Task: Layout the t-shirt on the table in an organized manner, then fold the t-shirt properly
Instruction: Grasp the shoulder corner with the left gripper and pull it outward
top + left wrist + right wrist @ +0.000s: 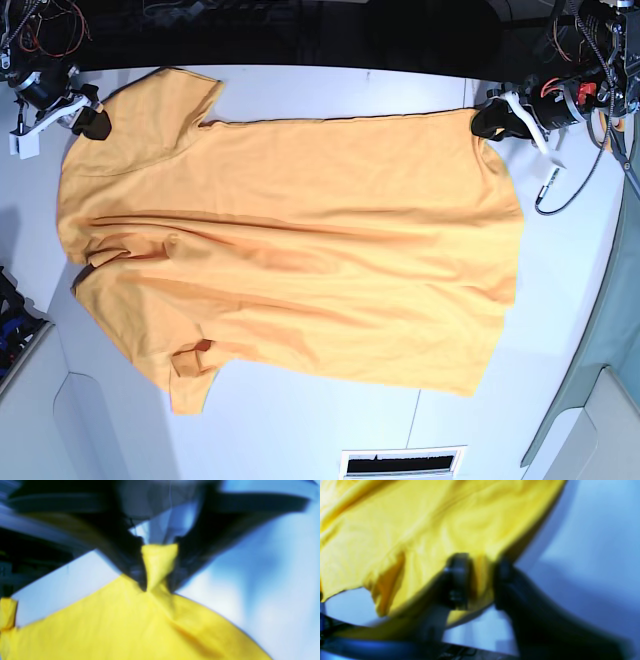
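**Q:** White tabletop fills the background of the left wrist view. What sits on it?

**A:** The table [250, 580] shows pale and blurred behind the left gripper [158, 565]. Its two dark jaws are pinched together on a small peak of the t-shirt [130, 625], which bunches up between them. Below the pinch the yellow cloth fans out wide toward the bottom edge. At the far left edge a second small tuft of cloth shows.

**Q:** And the right wrist view?

**A:** Blurred as well. The right gripper [481, 580] comes in from below, its dark jaws clamped on a fold at the lower edge of the t-shirt [420, 525]. The cloth spreads across the upper left of the picture, with the table [595, 542] pale to the right.

**Q:** What does the base view give?

**A:** The whole t-shirt [300, 260] lies spread on the table [560, 330], orange-yellow, sleeves toward the view's left and hem toward its right, with soft creases across the middle. The right gripper [92, 122] holds the cloth near the upper sleeve at top left. The left gripper [490, 120] holds the upper hem corner at top right. A grey-green panel [600, 390] stands at the right edge, and a small vent [402, 464] sits at the bottom.
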